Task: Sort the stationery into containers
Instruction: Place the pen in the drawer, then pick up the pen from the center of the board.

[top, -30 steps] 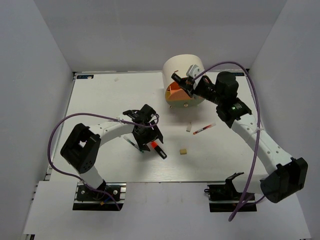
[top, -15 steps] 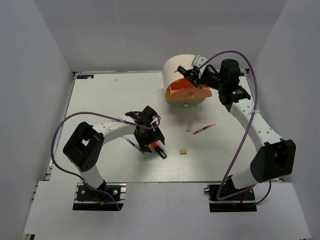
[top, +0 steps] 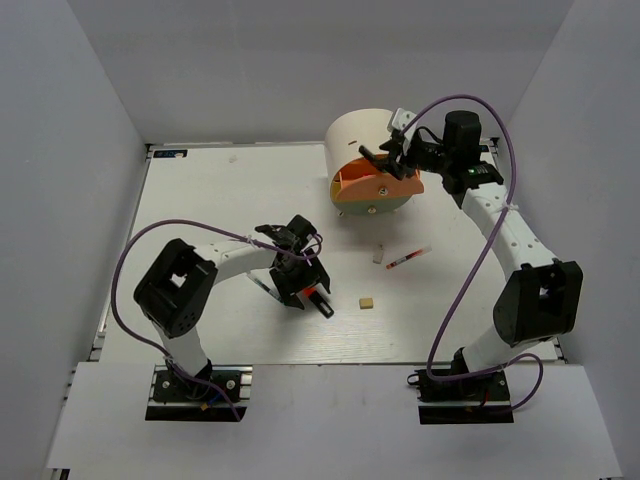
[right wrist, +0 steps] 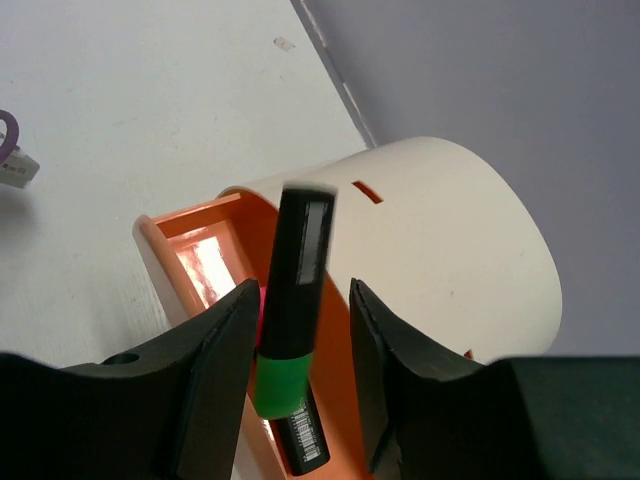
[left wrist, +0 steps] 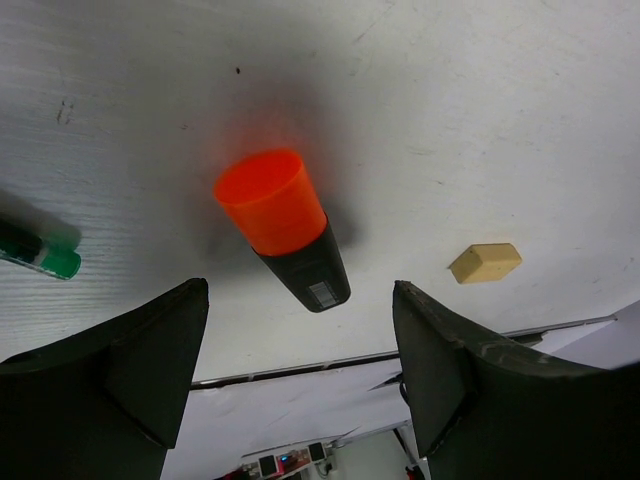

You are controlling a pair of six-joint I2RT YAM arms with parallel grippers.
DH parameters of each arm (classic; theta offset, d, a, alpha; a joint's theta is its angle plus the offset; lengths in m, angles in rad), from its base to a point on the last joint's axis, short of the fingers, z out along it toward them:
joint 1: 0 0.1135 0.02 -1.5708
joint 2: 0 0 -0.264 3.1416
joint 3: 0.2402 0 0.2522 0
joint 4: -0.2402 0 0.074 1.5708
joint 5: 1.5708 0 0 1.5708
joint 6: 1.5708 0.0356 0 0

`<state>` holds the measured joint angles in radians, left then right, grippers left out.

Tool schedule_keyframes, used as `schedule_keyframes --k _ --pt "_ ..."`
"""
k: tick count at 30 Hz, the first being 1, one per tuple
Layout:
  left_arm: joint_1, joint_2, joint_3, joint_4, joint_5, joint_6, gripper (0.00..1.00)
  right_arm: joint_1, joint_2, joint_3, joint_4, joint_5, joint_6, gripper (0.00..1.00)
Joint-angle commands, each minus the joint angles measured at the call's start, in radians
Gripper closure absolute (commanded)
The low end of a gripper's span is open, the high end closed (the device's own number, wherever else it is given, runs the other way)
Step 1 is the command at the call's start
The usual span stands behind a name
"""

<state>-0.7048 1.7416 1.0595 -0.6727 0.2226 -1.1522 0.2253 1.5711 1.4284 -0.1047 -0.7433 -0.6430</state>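
Left jaws open astride 1 orange-ended highlighter on the worktop; right jaws flank 1 green-ended highlighter over the orange drawer, grip unclear.

Organiser: cream. Drawer: orange. Green-ended highlighter: black barrel. Orange-capped highlighter: black barrel, bright cap. Eraser: tan. Bench: white, faint grey scuffs. Cables: purple.

We see a white table carrying the organiser, an orange-capped highlighter, a tan eraser, a whitish eraser and a pen.
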Motion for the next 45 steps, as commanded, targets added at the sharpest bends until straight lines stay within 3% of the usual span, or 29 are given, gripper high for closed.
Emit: schedule_keyframes --k 1,6,11,17,21,25,26,27,30,32,35,36,37,40,42,43,45 --pt "-0.005 0.004 0.007 0.002 0.012 -0.004 0.16 -0.012 0.007 0.043 -0.013 -0.034 -0.017 0.52" --pt "-0.005 0.013 0.025 0.002 0.021 -0.004 0.16 -0.02 -0.008 0.035 -0.01 -0.048 0.003 0.44" --pt "-0.015 0.032 0.034 0.002 0.021 -0.004 0.19 -0.03 -0.042 0.02 0.048 -0.024 0.075 0.44" --pt "-0.015 0.062 0.043 0.002 0.031 0.005 0.24 -0.037 -0.21 -0.129 0.267 0.039 0.256 0.53" --pt "-0.024 0.108 0.088 -0.021 0.021 0.025 0.37 -0.038 -0.284 -0.224 0.273 0.012 0.322 0.53" --pt "-0.024 0.136 0.126 -0.054 0.003 0.025 0.5 -0.037 -0.368 -0.284 0.221 -0.034 0.335 0.36" --pt "-0.024 0.136 0.126 -0.054 0.003 0.025 0.53 -0.037 -0.391 -0.304 0.211 -0.042 0.338 0.2" --pt "-0.024 0.136 0.126 -0.063 0.003 0.034 0.61 -0.037 -0.411 -0.313 0.198 -0.047 0.338 0.15" --pt "-0.024 0.136 0.117 -0.074 -0.008 0.045 0.73 -0.037 -0.453 -0.364 0.119 -0.091 0.33 0.13" --pt "-0.024 0.125 0.117 -0.074 -0.019 0.054 0.79 -0.038 -0.477 -0.397 0.059 -0.137 0.325 0.19" --pt "-0.024 0.087 0.128 -0.074 -0.057 0.066 0.8 -0.037 -0.488 -0.421 -0.051 -0.264 0.223 0.47" --pt "-0.024 0.058 0.138 -0.074 -0.083 0.083 0.82 -0.034 -0.485 -0.431 -0.179 -0.298 0.157 0.55" --pt "-0.024 0.04 0.152 -0.074 -0.101 0.092 0.82 -0.032 -0.485 -0.439 -0.211 -0.309 0.135 0.72" --pt "-0.024 -0.04 0.224 -0.042 -0.158 0.149 0.82 -0.032 -0.482 -0.508 -0.292 -0.306 0.102 0.85" --pt "-0.024 -0.08 0.249 -0.01 -0.184 0.205 0.84 -0.03 -0.482 -0.59 -0.302 -0.262 0.101 0.75" --pt "-0.024 -0.102 0.258 0.039 -0.184 0.226 0.86 -0.032 -0.477 -0.612 -0.288 -0.246 0.114 0.47" --pt "-0.024 -0.161 0.269 0.099 -0.195 0.291 0.87 -0.029 -0.477 -0.707 -0.232 -0.212 0.124 0.33"
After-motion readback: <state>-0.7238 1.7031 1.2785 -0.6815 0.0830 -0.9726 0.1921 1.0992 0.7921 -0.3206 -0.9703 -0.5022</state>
